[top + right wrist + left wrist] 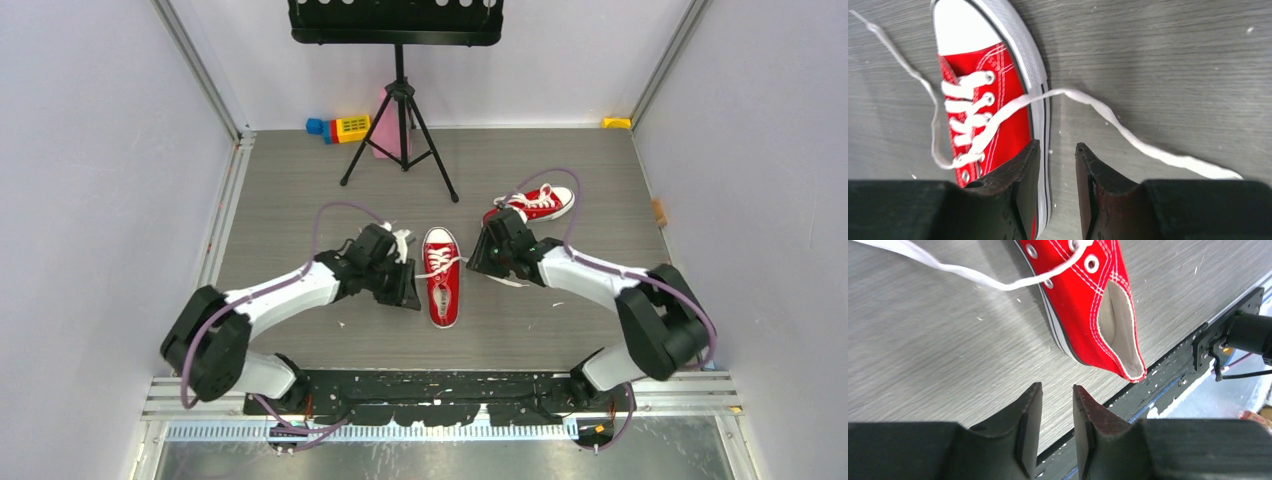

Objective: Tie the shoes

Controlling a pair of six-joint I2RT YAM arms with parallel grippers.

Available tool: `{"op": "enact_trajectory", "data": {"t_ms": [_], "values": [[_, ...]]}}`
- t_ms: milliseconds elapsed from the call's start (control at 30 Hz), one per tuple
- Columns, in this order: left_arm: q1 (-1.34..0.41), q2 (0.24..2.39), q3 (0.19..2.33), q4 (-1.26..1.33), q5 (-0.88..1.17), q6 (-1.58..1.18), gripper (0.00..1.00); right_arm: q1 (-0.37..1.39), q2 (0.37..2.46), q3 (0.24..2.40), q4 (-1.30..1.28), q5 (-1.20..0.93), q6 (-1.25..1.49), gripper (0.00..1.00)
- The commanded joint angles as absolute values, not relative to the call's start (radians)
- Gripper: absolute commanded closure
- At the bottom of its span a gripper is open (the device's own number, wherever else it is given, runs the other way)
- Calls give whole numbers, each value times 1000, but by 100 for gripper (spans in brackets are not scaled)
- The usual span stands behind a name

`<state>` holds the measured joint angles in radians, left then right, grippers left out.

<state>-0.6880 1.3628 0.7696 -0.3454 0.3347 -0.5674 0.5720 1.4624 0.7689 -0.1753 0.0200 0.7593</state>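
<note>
One red shoe (441,275) lies mid-table, white toe cap pointing away, its white laces untied. One lace end (402,240) trails left, the other (505,280) trails right. The second red shoe (540,202) lies at the back right. My left gripper (406,292) is left of the near shoe, open and empty; in the left wrist view its gripper (1057,390) is short of the shoe's heel (1098,315), with the lace (948,267) ahead. My right gripper (472,263) is at the shoe's right side, open and empty. In the right wrist view its gripper (1058,147) is beside the shoe (998,80) and lace (1128,135).
A black music stand's tripod (400,120) stands at the back centre, with coloured toy blocks (340,128) beside it. A yellow object (617,122) sits in the back right corner. The black front rail (440,395) runs along the near edge. Walls close both sides.
</note>
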Motion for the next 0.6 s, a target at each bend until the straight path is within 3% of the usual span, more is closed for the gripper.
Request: {"op": "enact_trajectory", "data": {"t_ms": [0,200,367,433,467,500,567], "values": [[-658,1276,821,-494,255,-451,65,570,1321,740,-255,15,692,62],[-654,1307,907,-467,132,-271,62,571,1207,757,-388,23,565,60],[-655,1342,923,-410,91,-101,49,570,1135,753,-427,-2,549,60],[-655,1364,925,-398,112,-57,26,570,1120,747,-421,-41,556,60],[-654,1379,930,-398,141,-25,9,571,1118,748,-421,-52,558,60],[-654,1396,935,-399,148,-8,2,571,1117,750,-424,-61,559,60],[-655,1430,947,-406,134,54,4,571,1114,762,-436,-72,556,59]]}}
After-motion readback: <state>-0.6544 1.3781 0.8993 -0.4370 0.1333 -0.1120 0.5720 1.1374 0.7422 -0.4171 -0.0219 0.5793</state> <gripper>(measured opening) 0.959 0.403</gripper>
